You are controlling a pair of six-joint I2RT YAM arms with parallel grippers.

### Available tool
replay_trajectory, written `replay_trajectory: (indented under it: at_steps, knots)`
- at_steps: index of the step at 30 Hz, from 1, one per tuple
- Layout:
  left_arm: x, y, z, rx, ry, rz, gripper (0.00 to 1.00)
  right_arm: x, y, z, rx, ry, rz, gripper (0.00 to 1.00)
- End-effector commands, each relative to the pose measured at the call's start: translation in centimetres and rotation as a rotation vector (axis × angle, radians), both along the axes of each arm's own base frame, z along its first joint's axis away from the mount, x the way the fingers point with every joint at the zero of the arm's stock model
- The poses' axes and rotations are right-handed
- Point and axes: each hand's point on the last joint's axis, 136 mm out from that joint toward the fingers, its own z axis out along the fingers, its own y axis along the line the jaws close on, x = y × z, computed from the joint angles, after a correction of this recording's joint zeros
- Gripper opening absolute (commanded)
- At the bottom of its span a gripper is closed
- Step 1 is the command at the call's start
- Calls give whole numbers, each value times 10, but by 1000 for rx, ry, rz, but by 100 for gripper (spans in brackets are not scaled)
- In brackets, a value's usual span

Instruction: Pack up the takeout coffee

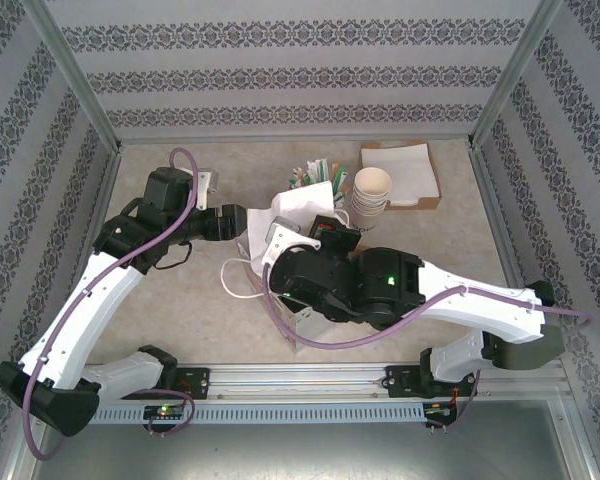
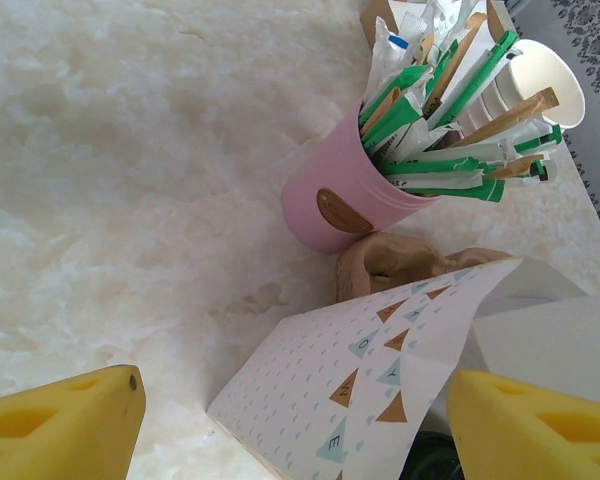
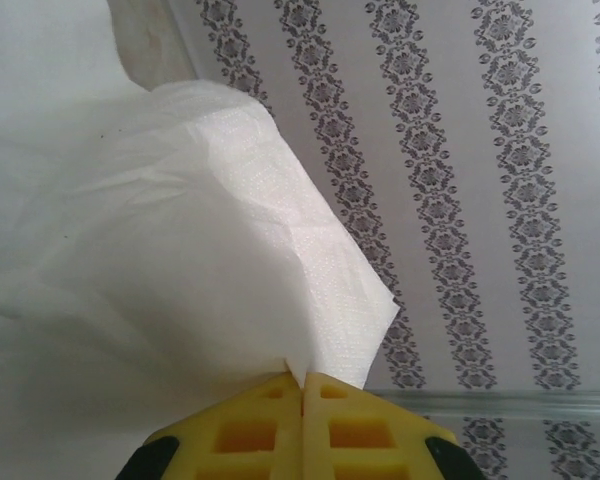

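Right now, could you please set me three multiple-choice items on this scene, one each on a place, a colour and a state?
1. Where does the holder of packets stand?
A. Beside the cup stack
B. Inside the bag
C. On the tray

2. What colour is the holder?
A. Blue
B. Black
C. Pink

3. How is the right gripper?
A. Wide open, holding nothing
B. Shut on white paper
C. Shut on a cup

Answers:
1 A: the left wrist view shows the holder on the table right next to the stacked cups.
2 C: its wall is plainly pink.
3 B: in the right wrist view the yellow fingers meet, with the edge of the paper pinched between them.
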Motion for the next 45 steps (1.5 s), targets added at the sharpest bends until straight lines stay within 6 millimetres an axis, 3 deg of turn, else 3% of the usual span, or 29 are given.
replay_trajectory:
  at_steps: [1, 4, 10, 19, 25, 29, 33, 39, 45]
  knots:
    - [-9, -3, 5, -19, 13, -9, 79, 9, -19, 26, 19, -111, -90, 0]
    - [-8, -4, 5, -24, 8, -12, 79, 10, -21, 32, 20, -134, -96, 0]
    - [-9, -3, 4, -24, 13, -9, 79, 9, -14, 24, -130, -203, -106, 0]
    - [-8, -7, -2, -30, 26, -21, 79, -25, 45, -26, -146, -1, 109, 0]
    - [-9, -9, -4, -39, 36, -31, 79, -42, 70, -50, -104, 140, 204, 0]
    - [-10, -9, -8, -38, 45, -34, 79, -49, 74, -65, -33, 277, 240, 0]
    - [-9, -11, -10, -45, 55, -37, 79, -43, 68, -77, 79, 421, 228, 0]
    - [-9, -13, -13, -48, 67, -40, 79, -34, 61, -80, 297, 627, 255, 0]
    - [-11, -11, -12, -44, 67, -32, 78, -25, 55, -88, 359, 684, 247, 0]
